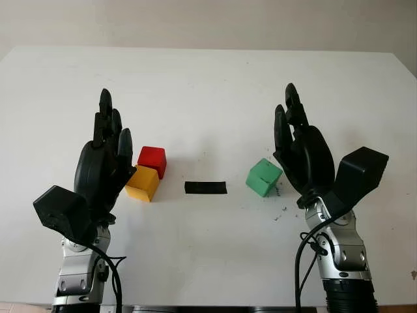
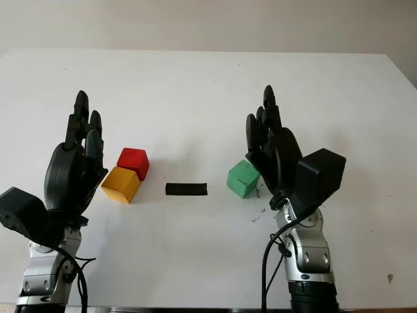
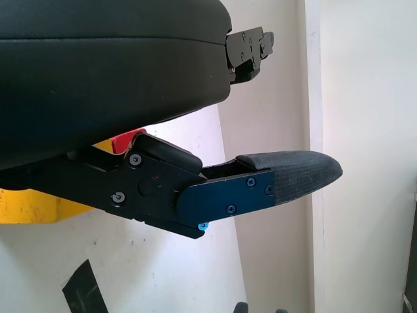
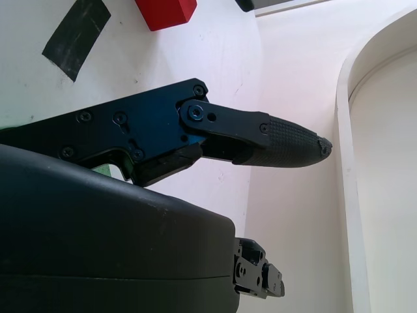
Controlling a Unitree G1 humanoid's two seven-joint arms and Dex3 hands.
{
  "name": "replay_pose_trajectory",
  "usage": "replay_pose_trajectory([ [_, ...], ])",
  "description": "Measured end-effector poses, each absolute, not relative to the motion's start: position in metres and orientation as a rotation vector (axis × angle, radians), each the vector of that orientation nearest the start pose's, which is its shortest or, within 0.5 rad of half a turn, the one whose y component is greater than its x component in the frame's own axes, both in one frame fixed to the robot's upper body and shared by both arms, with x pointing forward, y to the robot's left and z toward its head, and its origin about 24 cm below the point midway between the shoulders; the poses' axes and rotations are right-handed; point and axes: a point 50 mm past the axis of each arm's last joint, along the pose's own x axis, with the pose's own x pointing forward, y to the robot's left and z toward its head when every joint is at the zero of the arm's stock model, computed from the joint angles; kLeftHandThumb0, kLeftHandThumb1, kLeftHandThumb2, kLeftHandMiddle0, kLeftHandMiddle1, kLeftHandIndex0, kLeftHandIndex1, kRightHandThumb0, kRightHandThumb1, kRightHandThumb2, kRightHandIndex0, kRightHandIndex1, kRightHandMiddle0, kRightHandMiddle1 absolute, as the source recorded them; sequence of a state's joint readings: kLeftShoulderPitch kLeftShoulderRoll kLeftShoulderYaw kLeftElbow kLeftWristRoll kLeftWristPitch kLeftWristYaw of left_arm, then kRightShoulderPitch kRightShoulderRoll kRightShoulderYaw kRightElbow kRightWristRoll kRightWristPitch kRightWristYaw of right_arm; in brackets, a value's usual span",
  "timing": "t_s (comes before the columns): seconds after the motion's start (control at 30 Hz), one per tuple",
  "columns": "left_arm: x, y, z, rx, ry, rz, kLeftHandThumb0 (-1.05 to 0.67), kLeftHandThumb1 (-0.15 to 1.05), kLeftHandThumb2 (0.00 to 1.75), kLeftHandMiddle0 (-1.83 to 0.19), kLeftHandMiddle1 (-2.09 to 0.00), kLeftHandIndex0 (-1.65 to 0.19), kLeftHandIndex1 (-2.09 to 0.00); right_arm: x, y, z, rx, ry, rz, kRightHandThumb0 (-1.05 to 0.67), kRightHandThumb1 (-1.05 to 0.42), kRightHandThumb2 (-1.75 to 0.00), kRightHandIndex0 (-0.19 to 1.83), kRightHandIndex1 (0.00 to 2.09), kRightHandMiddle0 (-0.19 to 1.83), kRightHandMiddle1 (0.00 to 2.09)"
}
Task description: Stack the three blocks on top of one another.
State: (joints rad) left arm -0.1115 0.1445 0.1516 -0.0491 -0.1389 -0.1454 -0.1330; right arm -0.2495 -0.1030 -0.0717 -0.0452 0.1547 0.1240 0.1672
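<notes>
Three blocks lie on the white table (image 1: 208, 85). A red block (image 1: 152, 160) sits just behind and touching a yellow block (image 1: 143, 183) at centre left. A green block (image 1: 264, 177) lies alone at centre right, tilted a little. My left hand (image 1: 104, 160) is raised open just left of the yellow and red blocks, holding nothing. My right hand (image 1: 301, 153) is raised open just right of the green block, also holding nothing. In the left wrist view the yellow block (image 3: 32, 205) and a sliver of the red block (image 3: 125, 141) peek out beneath the hand shell.
A short strip of black tape (image 1: 206, 188) lies flat on the table between the yellow and green blocks. Small dark scuffs (image 1: 281, 212) mark the surface near the green block. The table's far edge meets a pale wall.
</notes>
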Motion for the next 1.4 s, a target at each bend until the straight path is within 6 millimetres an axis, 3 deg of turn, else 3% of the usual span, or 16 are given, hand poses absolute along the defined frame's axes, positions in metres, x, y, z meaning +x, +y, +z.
replay_pose_trajectory([
  [0.7, 0.269, 0.206, 0.107, 0.098, -0.320, -0.025, -0.74, 1.05, 0.61, 0.15, -0.06, 0.14, -0.07, 0.297, -0.159, 0.113, 0.039, -0.192, 0.199, -0.71, -1.05, -0.61, -0.19, 0.00, -0.19, 0.00],
  [0.73, 0.270, 0.209, 0.110, 0.148, -0.320, -0.021, -0.68, 1.05, 0.53, 0.03, -0.08, 0.02, -0.10, 0.298, -0.159, 0.115, 0.035, -0.197, 0.199, -0.71, -1.05, -0.61, -0.19, 0.00, -0.19, 0.00],
  [0.87, 0.277, 0.227, 0.141, 0.363, -0.385, -0.007, -0.50, 1.05, 0.27, -0.16, -0.08, -0.21, -0.12, 0.301, -0.161, 0.122, 0.029, -0.226, 0.195, -0.71, -1.05, -0.60, -0.19, 0.00, -0.19, 0.00],
  [1.07, 0.289, 0.247, 0.203, 0.757, -0.527, -0.046, -0.35, 1.04, 0.09, -0.28, -0.07, -0.39, -0.13, 0.303, -0.162, 0.123, 0.035, -0.231, 0.194, -0.72, -1.05, -0.60, -0.19, 0.00, -0.19, 0.00],
  [1.27, 0.311, 0.261, 0.238, 1.052, -0.529, -0.083, -0.26, 0.98, 0.05, -0.22, -0.04, -0.41, -0.11, 0.304, -0.163, 0.126, 0.028, -0.237, 0.196, -0.72, -1.05, -0.60, -0.19, 0.00, -0.19, 0.00],
  [1.4, 0.322, 0.259, 0.242, 1.288, -0.521, -0.105, -0.23, 0.96, 0.04, -0.20, -0.04, -0.40, -0.09, 0.305, -0.163, 0.127, 0.027, -0.241, 0.196, -0.71, -1.05, -0.60, -0.19, 0.00, -0.19, 0.00],
])
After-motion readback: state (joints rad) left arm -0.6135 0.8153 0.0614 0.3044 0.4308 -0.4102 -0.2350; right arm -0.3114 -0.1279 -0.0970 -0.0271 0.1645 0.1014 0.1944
